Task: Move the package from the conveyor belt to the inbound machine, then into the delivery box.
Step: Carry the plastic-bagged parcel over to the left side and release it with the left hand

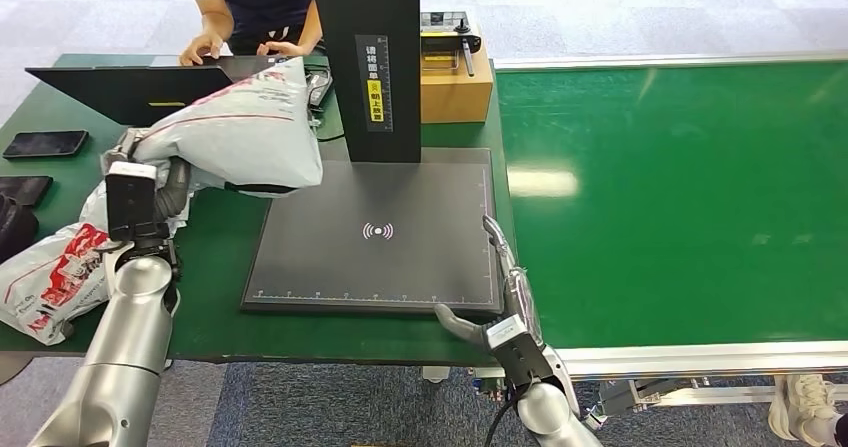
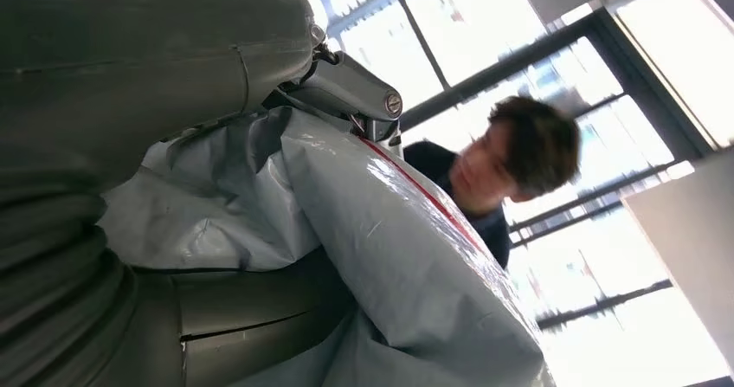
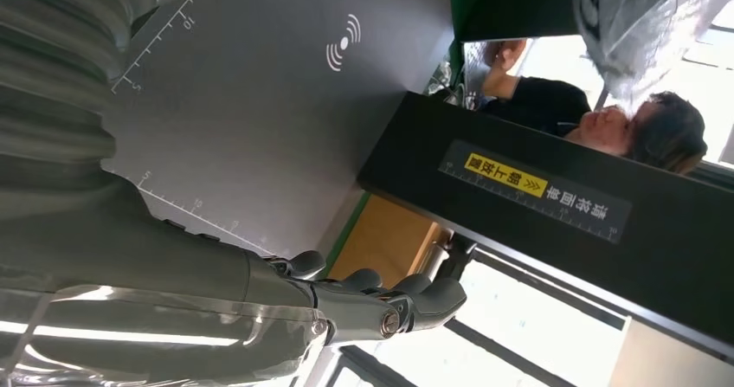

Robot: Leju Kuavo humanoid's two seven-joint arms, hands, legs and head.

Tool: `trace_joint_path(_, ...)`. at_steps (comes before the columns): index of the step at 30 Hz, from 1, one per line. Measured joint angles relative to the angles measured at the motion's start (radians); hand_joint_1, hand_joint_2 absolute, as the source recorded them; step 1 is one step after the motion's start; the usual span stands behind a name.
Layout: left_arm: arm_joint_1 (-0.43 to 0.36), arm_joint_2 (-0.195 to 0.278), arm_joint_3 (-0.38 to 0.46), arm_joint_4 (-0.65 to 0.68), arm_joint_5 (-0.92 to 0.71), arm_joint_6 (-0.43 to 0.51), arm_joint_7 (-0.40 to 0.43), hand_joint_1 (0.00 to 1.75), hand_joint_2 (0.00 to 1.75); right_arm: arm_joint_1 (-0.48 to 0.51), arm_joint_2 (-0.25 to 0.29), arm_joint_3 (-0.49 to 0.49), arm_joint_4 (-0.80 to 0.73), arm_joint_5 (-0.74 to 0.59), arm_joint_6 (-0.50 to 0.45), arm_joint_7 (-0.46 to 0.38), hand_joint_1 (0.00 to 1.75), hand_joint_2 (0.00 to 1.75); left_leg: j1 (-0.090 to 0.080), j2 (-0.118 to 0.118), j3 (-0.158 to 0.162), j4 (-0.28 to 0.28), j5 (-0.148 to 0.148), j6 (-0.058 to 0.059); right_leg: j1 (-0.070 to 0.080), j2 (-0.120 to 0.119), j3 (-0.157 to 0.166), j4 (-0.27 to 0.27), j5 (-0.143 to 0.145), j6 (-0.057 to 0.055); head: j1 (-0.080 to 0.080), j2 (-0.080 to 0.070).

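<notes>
scanner plate [image 1: 380, 267] bare, black post [image 1: 367, 57] behind, conveyor belt [image 1: 680, 197] open

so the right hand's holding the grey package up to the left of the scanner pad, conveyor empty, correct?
Wrong hand. The left hand holds the grey package to the left of the scanner pad; the head view shows it. The right hand is open, holding nothing, at the pad's front right corner. The conveyor is empty as you said.
</notes>
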Motion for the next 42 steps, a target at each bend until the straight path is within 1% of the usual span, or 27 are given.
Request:
trace_joint_path(5, -0.012, 0.024, 0.073, 0.053, 0.018, 0.103, 0.009, 1.75, 1.75, 0.001, 0.006, 0.0, 0.024, -0.022, -0.012, -0.025, 0.0, 1.75, 0.0, 0.0, 0.0, 0.0, 0.0, 0.0, 0.0, 0.0, 0.0, 0.0, 0.0, 0.0, 0.0, 0.0)
trace_joint_path(10, -0.044, 0.05, 0.143, 0.147, 0.043, 0.172, -0.007, 1.75, 1.75, 0.001, 0.024, 0.0, 0.057, -0.03, -0.013, -0.045, 0.0, 1.75, 0.001, 0.0, 0.0, 0.0, 0.0, -0.001, 0.001, 0.0, 0.0, 0.0, 0.0, 0.0, 0.0, 0.0)
trace_joint_path(14, -0.07, 0.068, 0.202, 0.21, -0.014, 0.211, -0.002, 1.75, 1.75, 0.001, 0.036, -0.004, 0.083, -0.041, -0.019, -0.062, 0.0, 1.75, 0.001, 0.0, 0.0, 0.0, 0.0, -0.001, 0.001, 0.0, 0.0, 0.0, 0.0, 0.0, 0.0, 0.0)
trace_joint_path(17, -0.089, 0.075, 0.273, 0.246, -0.101, 0.217, 0.012, 1.75, 1.75, 0.001, 0.04, -0.007, 0.097, -0.045, -0.03, -0.066, 0.0, 1.75, 0.001, 0.0, 0.0, 0.0, 0.0, -0.001, 0.001, 0.0, 0.0, 0.0, 0.0, 0.0, 0.0, 0.0)
trace_joint_path(20, -0.108, 0.077, 0.374, 0.262, -0.255, 0.218, 0.031, 1.75, 1.75, 0.005, 0.041, -0.008, 0.105, -0.051, -0.038, -0.067, 0.0, 1.75, 0.001, 0.0, 0.0, 0.0, 0.0, -0.001, 0.001, 0.0, 0.0, 0.0, 0.0, 0.0, 0.0, 0.0)
trace_joint_path(23, -0.13, 0.071, 0.504, 0.267, -0.43, 0.218, 0.03, 1.75, 1.75, 0.013, 0.042, -0.008, 0.111, -0.053, -0.044, -0.067, 0.0, 1.75, 0.001, 0.001, -0.001, 0.0, 0.0, -0.001, 0.001, 0.001, -0.001, 0.0, 0.0, 0.0, 0.0, 0.0)
trace_joint_path(27, -0.171, 0.051, 0.73, 0.259, -0.653, 0.219, -0.022, 1.75, 1.75, 0.017, 0.048, -0.008, 0.122, -0.051, -0.043, -0.067, 0.0, 1.75, 0.001, 0.001, -0.001, 0.0, 0.0, -0.001, 0.001, 0.001, -0.001, 0.0, 0.0, 0.0, 0.0, 0.0)
trace_joint_path(30, -0.207, 0.035, 0.896, 0.246, -0.734, 0.22, -0.071, 1.75, 1.75, 0.015, 0.054, -0.008, 0.133, -0.044, -0.04, -0.068, 0.0, 1.75, 0.001, 0.001, -0.001, 0.0, 0.0, -0.001, 0.001, 0.001, -0.001, 0.0, 0.0, 0.0, 0.0, 0.0)
trace_joint_path(31, -0.219, 0.031, 0.947, 0.241, -0.753, 0.22, -0.086, 1.66, 1.75, 0.014, 0.056, -0.008, 0.137, -0.041, -0.04, -0.068, 0.0, 1.75, 0.001, 0.001, -0.001, 0.0, 0.0, -0.001, 0.001, 0.001, -0.001, 0.0, 0.0, 0.0, 0.0, 0.0)
trace_joint_path(34, -0.249, 0.023, 1.054, 0.234, -0.792, 0.221, -0.089, 0.38, 1.75, 0.008, 0.063, -0.008, 0.145, -0.035, -0.042, -0.067, 0.0, 1.75, 0.001, 0.001, 0.0, 0.0, 0.0, -0.001, 0.001, 0.001, -0.001, 0.0, 0.0, 0.0, 0.0, 0.0)
trace_joint_path(35, -0.257, 0.021, 1.077, 0.234, -0.808, 0.221, -0.076, 0.03, 1.75, 0.006, 0.065, -0.008, 0.147, -0.033, -0.043, -0.065, 0.0, 1.75, 0.001, 0.001, 0.0, 0.0, 0.0, -0.001, 0.001, 0.001, -0.001, 0.0, 0.0, 0.0, 0.0, 0.0)
trace_joint_path(38, -0.278, 0.017, 1.113, 0.245, -0.865, 0.221, -0.026, 0.0, 1.75, 0.001, 0.07, -0.008, 0.149, -0.028, -0.043, -0.061, 0.0, 1.75, 0.001, 0.001, 0.0, 0.0, 0.0, -0.001, 0.001, 0.001, -0.001, 0.0, 0.0, 0.0, 0.0, 0.0)
trace_joint_path(42, -0.297, 0.016, 1.111, 0.306, -0.896, 0.216, 0.034, 0.0, 1.75, -0.001, 0.074, -0.008, 0.15, -0.022, -0.043, -0.054, 0.0, 1.75, 0.001, 0.001, 0.0, 0.0, 0.0, -0.001, 0.001, 0.001, 0.0, 0.0, 0.0, 0.0, 0.0, 0.0)
